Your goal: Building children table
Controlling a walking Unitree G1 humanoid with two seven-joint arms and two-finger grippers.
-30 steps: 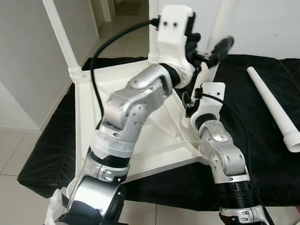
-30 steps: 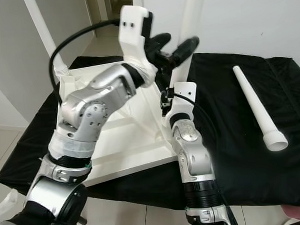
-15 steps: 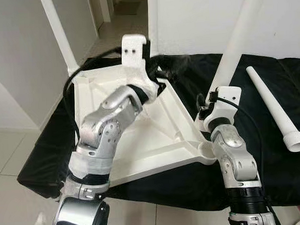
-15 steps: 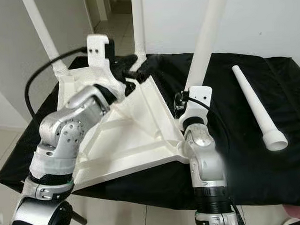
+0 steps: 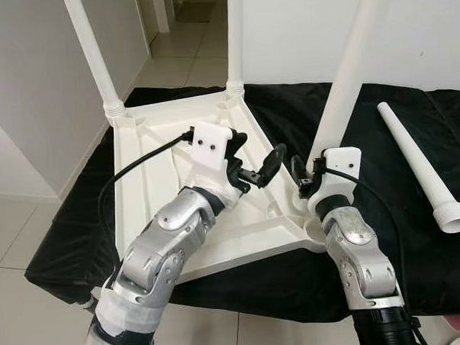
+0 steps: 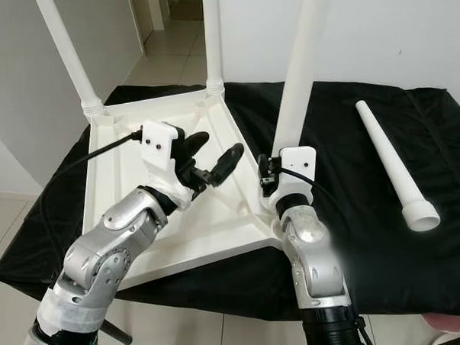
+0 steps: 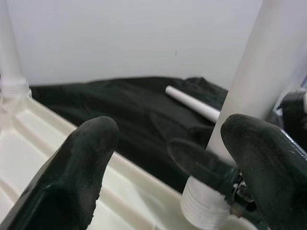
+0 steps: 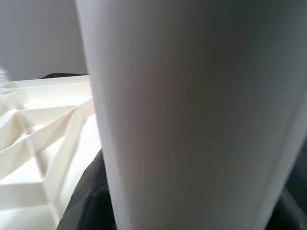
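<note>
Upturned tabletop [image 5: 178,213] on cloth [image 5: 416,241], left; two legs [image 5: 346,76] upright at its corners, a third held by the right gripper. Loose leg [image 5: 422,168] lying on cloth, right.

A black cloth [image 5: 401,234] covers a low surface standing on a pale tiled floor [image 5: 23,243], its edges hanging down at the near side. On the cloth lies a white tabletop [image 5: 151,191], upside down with its ribbed underside up, taking up the left half of the cloth. Two white legs stand upright from its corners: one at the far left [image 5: 95,56], one at the far middle [image 5: 235,38]; a third is held by the right gripper at the near right [image 5: 351,68]. A loose fourth leg [image 5: 420,164] lies flat on the cloth well to the right of the tabletop, its wide ribbed end nearest the camera.
</note>
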